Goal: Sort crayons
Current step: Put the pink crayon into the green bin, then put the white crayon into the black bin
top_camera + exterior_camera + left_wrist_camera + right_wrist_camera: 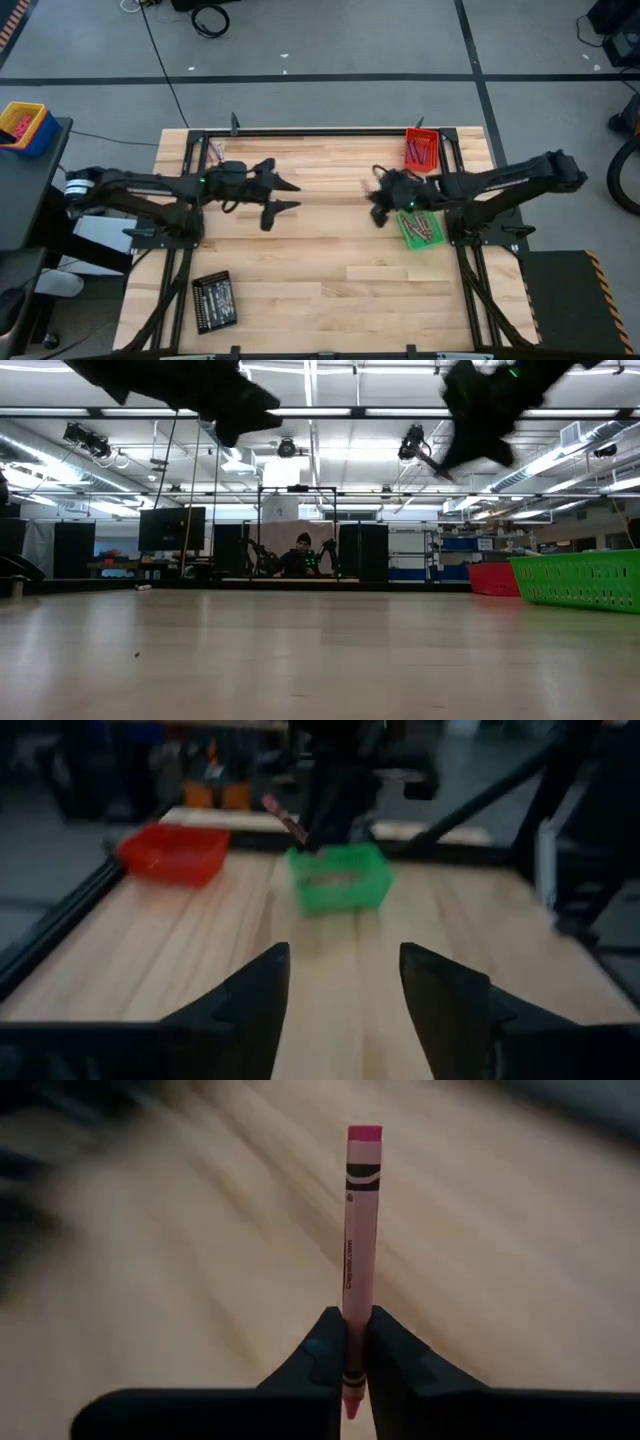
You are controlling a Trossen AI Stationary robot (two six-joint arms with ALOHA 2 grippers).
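My right gripper (356,1320) is shut on a pink crayon (360,1210) and hangs above the table's middle (376,200), left of the green tray (420,228). The red tray (421,150) stands at the far right. Both trays hold crayons. My left gripper (295,196) is open and empty above the table's left middle, pointing toward the right arm. In the left wrist view its fingers (255,995) frame the green tray (338,880), with the crayon (280,815) showing in the other gripper. A few loose crayons (215,152) lie near the far left corner. My right gripper pinches the pink crayon between its two fingers near one end (354,1305). Most of the crayon's length sticks up from the fingertips, across the line of the fingers. The crayon is lifted clear of the table.
A black tray (214,300) lies near the table's front left. A dark frame (300,131) runs along the table's far edge and sides. A person sits in the room behind the table (303,555). Bare wood lies between the two arms and toward the near edge.
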